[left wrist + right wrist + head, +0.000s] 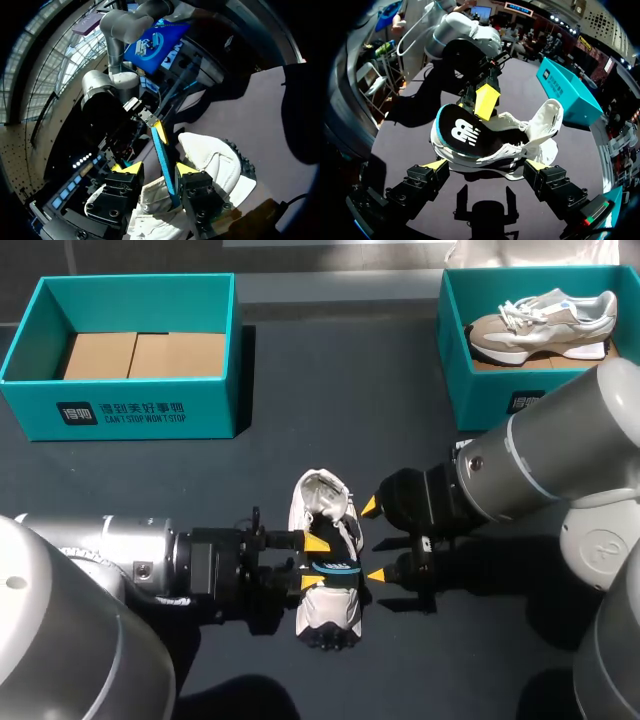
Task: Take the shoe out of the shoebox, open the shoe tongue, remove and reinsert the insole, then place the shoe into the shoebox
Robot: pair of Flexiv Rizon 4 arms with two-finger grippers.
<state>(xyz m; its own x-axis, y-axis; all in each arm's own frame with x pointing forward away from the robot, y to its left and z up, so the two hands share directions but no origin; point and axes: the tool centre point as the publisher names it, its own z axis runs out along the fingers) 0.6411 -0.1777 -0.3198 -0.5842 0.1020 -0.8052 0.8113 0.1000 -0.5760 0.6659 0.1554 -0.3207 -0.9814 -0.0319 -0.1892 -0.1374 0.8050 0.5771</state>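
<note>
Jaws of the left gripper (157,169) stand partly apart with the insole (164,155) edge-on between them. 1 pad lies against it and the other shows a gap, so I read it as straddled, not pinched. The right gripper (486,165) is spread wide and holds nothing, its 2 tips both to the right of the shoe without touching.

The shoe (322,495) lies on the table (350,390) between both grippers, tongue pulled back, with the insole's heel end lifted above the heel. The teal shoebox (130,410) at far left, which holds no shoe, sits well apart.

This looks like the insole step; whether it is coming out or going back I cannot tell. The next move likely needs the left jaws to close firmly on the insole while the right gripper steadies the shoe.
</note>
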